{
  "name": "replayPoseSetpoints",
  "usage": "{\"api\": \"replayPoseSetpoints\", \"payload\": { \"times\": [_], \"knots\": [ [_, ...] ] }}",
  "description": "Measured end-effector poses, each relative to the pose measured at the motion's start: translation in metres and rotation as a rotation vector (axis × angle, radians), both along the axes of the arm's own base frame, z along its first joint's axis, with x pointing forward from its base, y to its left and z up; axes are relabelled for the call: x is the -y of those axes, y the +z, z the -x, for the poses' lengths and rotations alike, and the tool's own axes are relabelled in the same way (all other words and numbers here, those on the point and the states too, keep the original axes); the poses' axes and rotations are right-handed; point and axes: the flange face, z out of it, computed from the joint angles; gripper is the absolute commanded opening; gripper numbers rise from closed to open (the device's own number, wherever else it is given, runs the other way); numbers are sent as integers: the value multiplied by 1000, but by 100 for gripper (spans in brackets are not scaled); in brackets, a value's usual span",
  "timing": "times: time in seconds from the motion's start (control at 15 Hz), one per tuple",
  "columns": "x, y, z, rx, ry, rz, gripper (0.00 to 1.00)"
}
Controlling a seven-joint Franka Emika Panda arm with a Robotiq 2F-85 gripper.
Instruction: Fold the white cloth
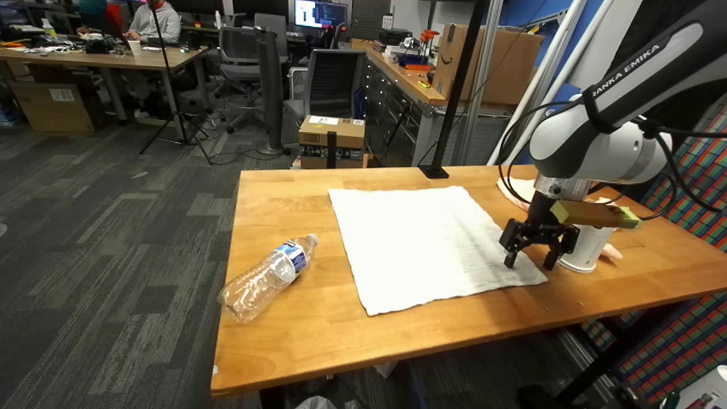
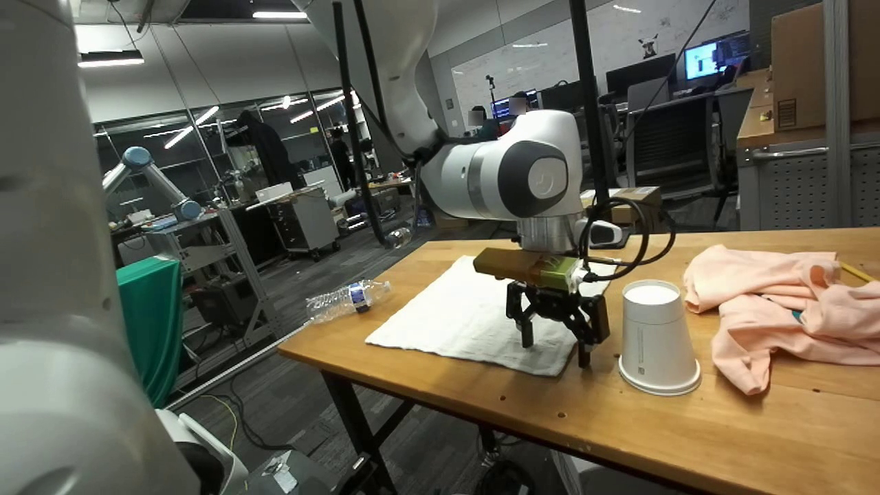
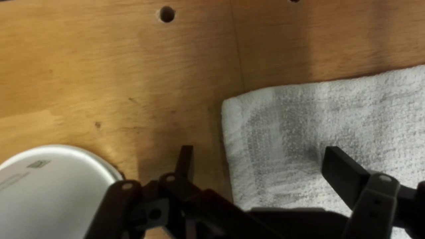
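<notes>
Zero folds so far. Cloth point(image 1: 420, 244) lies spread on the surface point(image 1: 295, 341), flat, one layer by the look of it; the arm point(image 2: 495, 179) blocks part of it in an exterior view. So, nothing done on the fold itself, all of it left.

Claw point(image 2: 555, 347) is down low by one corner point(image 3: 234, 108) of the cloth, jaws apart, holding nothing. Wrist view is clearest: one jaw over the cloth, the other over bare surface between cloth and cup point(image 2: 656, 337), so it straddles the side edge. Can't tell from over here whether either tip touches down.

My read: lining up a first pinch. Left to do, probably: close on that edge, lift, carry it across, lay it down, let go. Maybe a second fold; task line gives no count.

Watch the cup, upside down just beside the claw; a shift that way could knock it. Fabric looks thin and lies flat, so a pinch might slip off. Bottle point(image 1: 267, 278) is on its side across the cloth from the cup, near but apart, possibly in the way of a wide sweep. Pink garment point(image 2: 763, 309) sits bunched beyond the cup, likely irrelevant.
</notes>
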Motion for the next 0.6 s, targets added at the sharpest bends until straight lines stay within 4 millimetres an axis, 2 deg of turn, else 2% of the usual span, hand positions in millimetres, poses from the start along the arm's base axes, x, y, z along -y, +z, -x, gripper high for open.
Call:
{"api": "replayPoseSetpoints", "payload": {
  "times": [0.2, 0.27, 0.33, 0.4, 0.6],
  "knots": [
    [-1, -5, 2, -18, -4, -4, 100],
    [-2, -5, 3, -28, -4, -6, 75],
    [-2, -5, 3, -36, -3, -7, 74],
    [-3, -5, 4, -44, -2, -9, 68],
    [-4, -5, 5, -64, -4, -11, 45]
  ]
}}
